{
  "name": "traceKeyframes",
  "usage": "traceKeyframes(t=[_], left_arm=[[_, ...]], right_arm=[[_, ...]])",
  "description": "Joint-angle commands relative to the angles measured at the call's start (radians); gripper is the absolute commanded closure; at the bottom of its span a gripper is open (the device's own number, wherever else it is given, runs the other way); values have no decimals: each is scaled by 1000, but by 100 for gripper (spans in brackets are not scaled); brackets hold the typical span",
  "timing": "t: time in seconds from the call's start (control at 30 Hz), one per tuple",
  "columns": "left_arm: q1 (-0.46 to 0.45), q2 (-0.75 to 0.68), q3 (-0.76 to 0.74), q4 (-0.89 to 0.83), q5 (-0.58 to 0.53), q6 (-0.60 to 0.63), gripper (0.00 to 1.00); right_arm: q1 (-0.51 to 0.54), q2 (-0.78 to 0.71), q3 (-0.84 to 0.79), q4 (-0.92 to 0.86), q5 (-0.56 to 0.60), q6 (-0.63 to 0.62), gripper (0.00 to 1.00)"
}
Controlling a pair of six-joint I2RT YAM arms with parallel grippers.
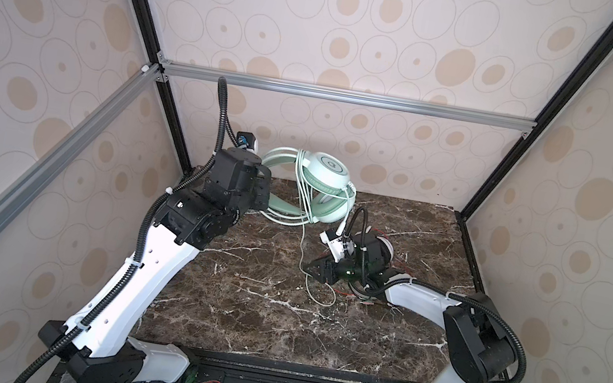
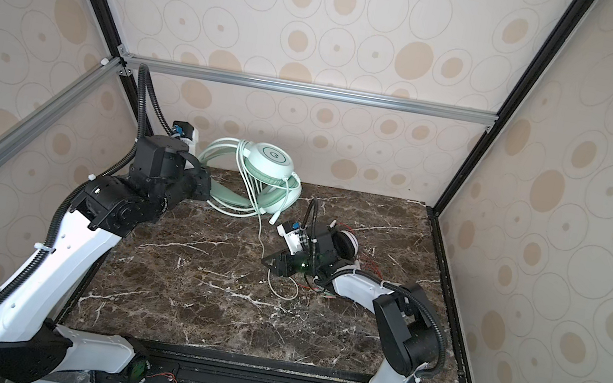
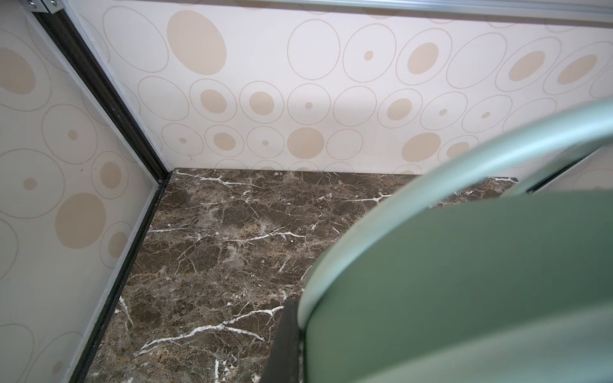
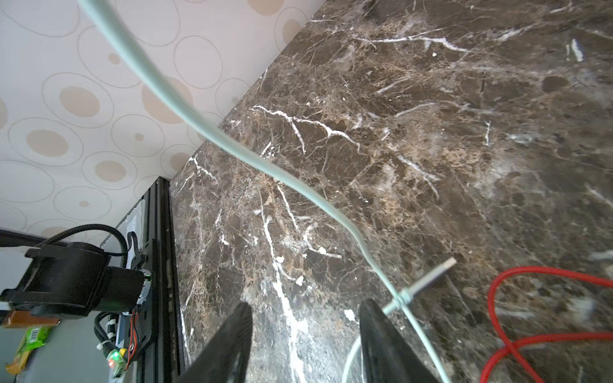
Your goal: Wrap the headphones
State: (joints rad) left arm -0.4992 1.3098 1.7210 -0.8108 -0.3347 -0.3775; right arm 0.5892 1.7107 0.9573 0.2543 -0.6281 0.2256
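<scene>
Marble table [image 1: 254,318]. The mint-green headset [image 1: 327,168] is at the rear by the back wall, its headband clamped in the closed left gripper [image 1: 267,198]. The left wrist view gives a blurred green band beside the marble and walls.

The white-and-black headset [image 2: 349,242] is mostly hidden behind the right wrist in both top views.

Right gripper [image 4: 305,308]: fingers apart, marble and pale green cable showing between them. Only the right wrist view resolves this, along with the pale green cable [image 4: 232,146] passing beside one finger, the red cable [image 4: 494,298] and the metal plug [image 4: 431,275].

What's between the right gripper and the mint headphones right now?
Only bare marble table crossed by the pale green cable, dropping from the mint headphones toward the right gripper; shown in both top views.
</scene>
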Motion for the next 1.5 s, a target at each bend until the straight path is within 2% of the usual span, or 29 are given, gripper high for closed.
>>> traceKeyframes(t=[0.0,0.3,0.57,0.8,0.9,1.0,1.23,1.4,1.47], left_arm=[[8,-3,71,42,3,-29,100],[8,5,83,41,8,-29,100],[7,11,89,37,10,-26,100],[7,15,92,37,17,-28,100],[8,14,91,38,15,-29,100],[7,8,80,43,5,-31,100],[23,-2,62,60,-28,-37,100],[122,9,45,87,28,-61,100],[170,4,25,108,60,-75,100]], right_arm=[[6,27,21,-1,29,-26,47],[61,131,96,27,63,-29,48],[70,244,199,111,154,42,49],[69,353,288,191,144,97,52],[69,382,307,214,129,109,56],[68,391,293,247,102,107,66],[71,363,212,310,57,98,99],[81,217,70,243,1,32,100],[91,127,-2,168,25,-22,100]])
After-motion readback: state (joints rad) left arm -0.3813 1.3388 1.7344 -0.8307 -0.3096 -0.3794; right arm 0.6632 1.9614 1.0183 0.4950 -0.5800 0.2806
